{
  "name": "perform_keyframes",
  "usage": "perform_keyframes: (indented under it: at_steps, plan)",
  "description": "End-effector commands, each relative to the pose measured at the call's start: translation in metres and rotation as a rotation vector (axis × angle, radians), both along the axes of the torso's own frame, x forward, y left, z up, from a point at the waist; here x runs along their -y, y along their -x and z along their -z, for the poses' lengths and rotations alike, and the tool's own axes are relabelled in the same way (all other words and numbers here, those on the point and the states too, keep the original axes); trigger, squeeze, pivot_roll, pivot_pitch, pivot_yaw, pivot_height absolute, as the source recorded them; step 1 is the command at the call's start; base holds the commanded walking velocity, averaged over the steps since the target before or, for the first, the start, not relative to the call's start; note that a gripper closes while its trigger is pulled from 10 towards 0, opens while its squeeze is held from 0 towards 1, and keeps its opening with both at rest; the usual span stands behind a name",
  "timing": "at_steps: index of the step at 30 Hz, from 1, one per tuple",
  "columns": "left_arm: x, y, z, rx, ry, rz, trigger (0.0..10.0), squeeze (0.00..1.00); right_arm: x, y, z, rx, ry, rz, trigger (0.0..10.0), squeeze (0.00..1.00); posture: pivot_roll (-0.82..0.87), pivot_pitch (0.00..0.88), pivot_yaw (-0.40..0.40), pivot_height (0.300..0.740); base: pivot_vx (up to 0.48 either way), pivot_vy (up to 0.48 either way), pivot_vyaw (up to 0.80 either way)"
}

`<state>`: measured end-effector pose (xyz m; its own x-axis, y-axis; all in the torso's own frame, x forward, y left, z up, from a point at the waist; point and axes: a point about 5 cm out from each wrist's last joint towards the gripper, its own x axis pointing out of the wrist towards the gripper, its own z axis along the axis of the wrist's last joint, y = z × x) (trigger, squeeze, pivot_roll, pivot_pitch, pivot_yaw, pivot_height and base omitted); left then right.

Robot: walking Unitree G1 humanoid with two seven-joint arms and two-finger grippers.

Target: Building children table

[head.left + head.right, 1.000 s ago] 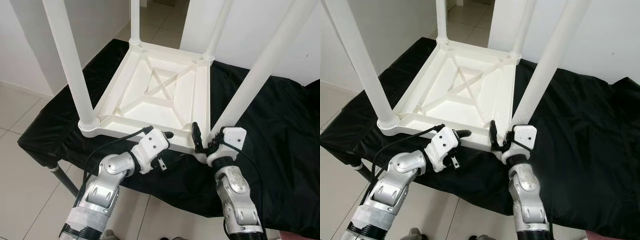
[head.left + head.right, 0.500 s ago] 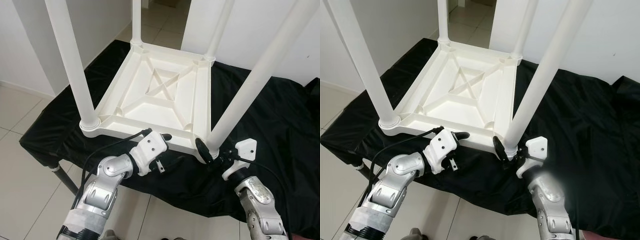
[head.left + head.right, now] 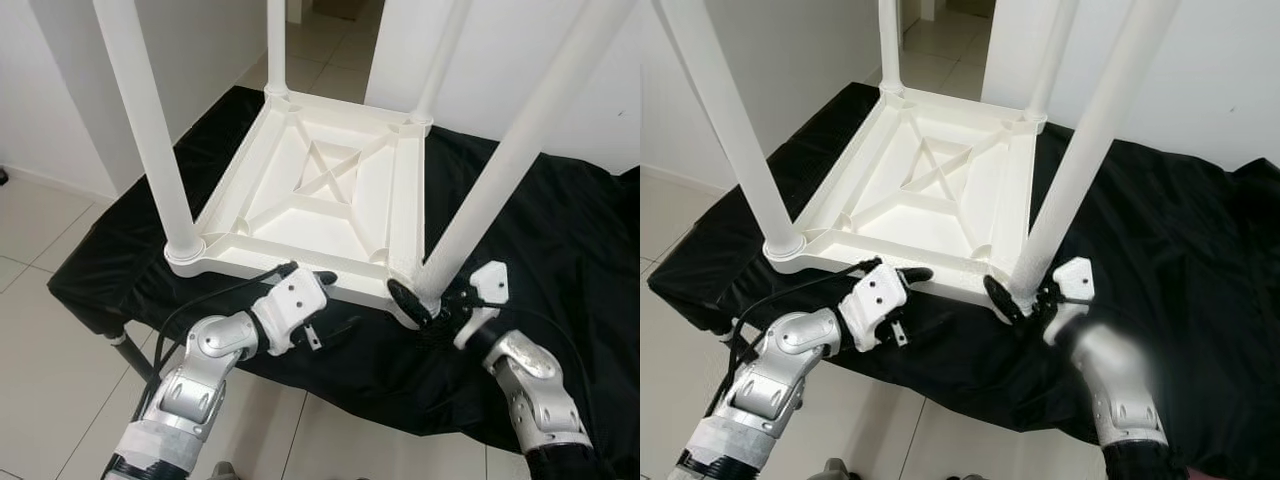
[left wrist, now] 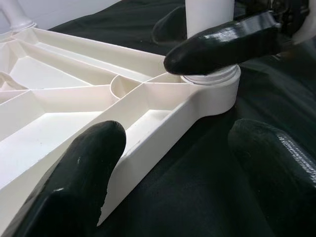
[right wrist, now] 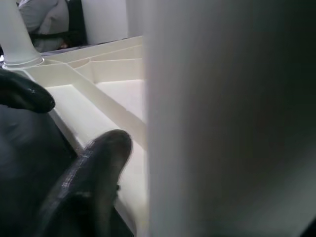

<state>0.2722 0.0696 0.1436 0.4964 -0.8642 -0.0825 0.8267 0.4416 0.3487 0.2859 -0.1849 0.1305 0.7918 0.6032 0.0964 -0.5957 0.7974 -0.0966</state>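
A: Lying upside down on a black cloth (image 3: 560,240), the white children table (image 3: 320,190) is showing its ribbed underside, with four legs standing up from the corners. The cloth is covering a low stand over a tiled floor (image 3: 40,330).

B: Where is the right gripper (image 3: 425,300) sitting relative to it?

A: It is working at the near right corner, at the foot of the near right leg (image 3: 500,170). One black finger (image 3: 408,300) is lying against the base of that leg on its inner side. In the right wrist view the leg (image 5: 222,118) is standing right beside that finger (image 5: 89,182). The second finger is hidden behind the leg, so whether the pair is clamped on it cannot be told.

B: And the left gripper (image 4: 168,163)?

A: It is reaching in at the near edge of the table, between the two near legs. Its fingers are spread apart. In the left wrist view one finger (image 4: 74,182) is sitting over the tabletop rim (image 4: 148,143), and the other (image 4: 276,168) is sitting over the black cloth just outside the rim; nothing is being gripped between them.

B: Are the two grippers close?

A: They are near one another along the same edge. The left wrist view is showing a finger of the right gripper (image 4: 222,44) lying across the leg socket (image 4: 212,84) at the corner ahead.
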Motion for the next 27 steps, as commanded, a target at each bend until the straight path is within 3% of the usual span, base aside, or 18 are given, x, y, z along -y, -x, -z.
perform_keyframes:
  at_steps: [1, 6, 12, 13, 14, 15, 23, 27]
  plan:
    - [0.006, -0.002, -0.002, 0.010, 0.009, 0.001, 10.0, 0.00, -0.006, -0.003, 0.003, -0.008, 0.006, -0.047, 0.0, 0.00, 0.05, 0.055, -0.065, 0.740, 0.000, 0.000, 0.00]
    - [0.008, -0.003, -0.005, 0.022, 0.013, -0.001, 10.0, 0.00, -0.008, -0.006, 0.004, -0.014, 0.008, -0.075, 0.0, 0.00, 0.05, 0.056, -0.070, 0.740, 0.000, 0.000, 0.00]
    - [0.008, -0.003, -0.005, 0.028, 0.016, 0.001, 10.0, 0.00, 0.001, -0.003, 0.008, -0.034, 0.000, -0.074, 0.0, 0.00, 0.05, 0.065, -0.075, 0.740, 0.000, 0.000, 0.00]
    - [0.009, -0.003, -0.005, 0.028, 0.016, 0.001, 10.0, 0.00, 0.003, -0.003, 0.008, -0.036, -0.005, -0.061, 2.8, 0.00, 0.04, 0.068, -0.074, 0.740, 0.000, 0.000, 0.00]
    - [0.009, -0.003, -0.005, 0.028, 0.016, 0.001, 10.0, 0.00, 0.003, -0.003, 0.008, -0.036, -0.005, -0.061, 2.8, 0.00, 0.04, 0.068, -0.074, 0.740, 0.000, 0.000, 0.00]
    - [0.009, -0.003, -0.004, 0.026, 0.017, 0.001, 10.0, 0.00, 0.004, -0.002, 0.008, -0.040, -0.017, -0.048, 10.0, 0.00, 0.04, 0.069, -0.072, 0.740, 0.000, 0.000, 0.00]
    - [0.011, -0.002, -0.004, 0.021, 0.022, 0.000, 10.0, 0.00, 0.002, 0.003, 0.003, -0.018, -0.066, 0.031, 10.0, 0.00, 0.03, 0.077, -0.064, 0.740, 0.000, 0.000, 0.00]
    - [0.011, -0.004, -0.002, 0.022, 0.014, -0.024, 10.0, 0.00, -0.001, 0.007, -0.003, 0.007, -0.069, 0.173, 10.0, 0.00, 0.03, 0.083, -0.065, 0.740, 0.000, 0.000, 0.00]
